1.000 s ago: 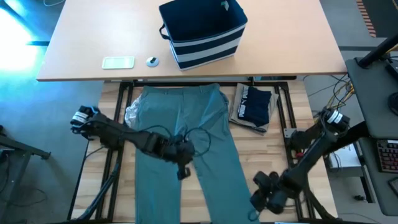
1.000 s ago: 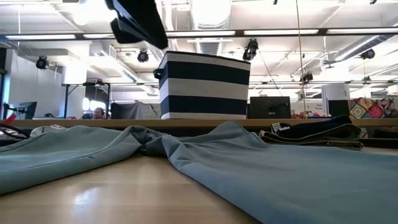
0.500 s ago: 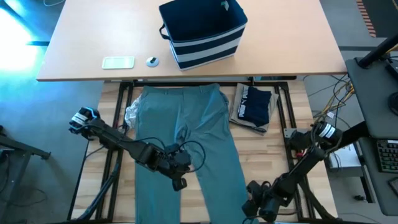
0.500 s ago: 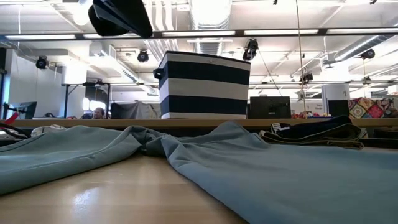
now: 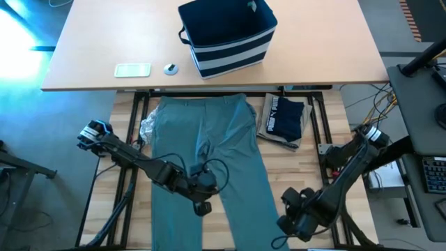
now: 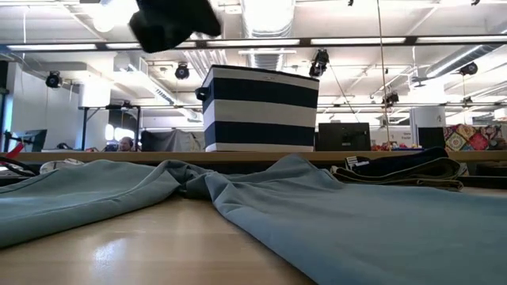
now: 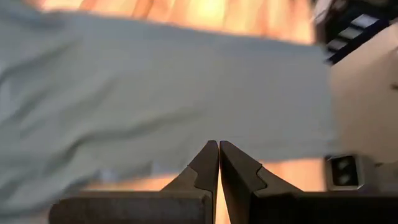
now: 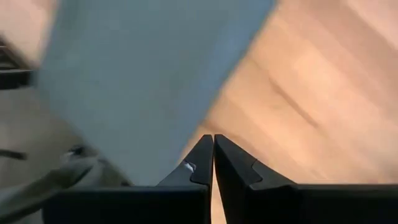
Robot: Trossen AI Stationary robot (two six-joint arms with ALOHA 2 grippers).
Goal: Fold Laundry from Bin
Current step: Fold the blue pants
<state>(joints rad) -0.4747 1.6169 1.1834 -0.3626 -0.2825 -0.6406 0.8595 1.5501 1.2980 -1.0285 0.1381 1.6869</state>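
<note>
Teal-green trousers (image 5: 209, 153) lie spread flat on the wooden table, waist toward the far edge and both legs running to the near edge. My left gripper (image 5: 202, 208) is shut and hovers above the gap between the two legs, near the left leg's inner edge. Its wrist view shows nothing between the fingers (image 7: 218, 144), with the cloth (image 7: 155, 81) below. My right gripper (image 5: 288, 224) is shut near the table's near right, beside the near end of the right leg (image 8: 143, 74). The bin (image 5: 226, 35) stands on the far tan table. My right gripper (image 8: 213, 138) points steeply down with its fingers shut. The right leg's outer edge (image 8: 193, 140) runs up to the fingertips. I cannot tell whether they touch or hold that edge.
A folded navy garment with white print (image 5: 286, 117) lies on a tan one at the far right of the wooden table. A grey-white patterned piece (image 5: 146, 128) lies by the trousers' waist at the left. A white flat object (image 5: 132, 70) and a small round one (image 5: 171, 68) lie beside the bin.
My left gripper has gone a little toward the table's near edge above the trousers. My right gripper dipped toward the near edge, then came back up and toward the far edge. The trousers lie as before.
</note>
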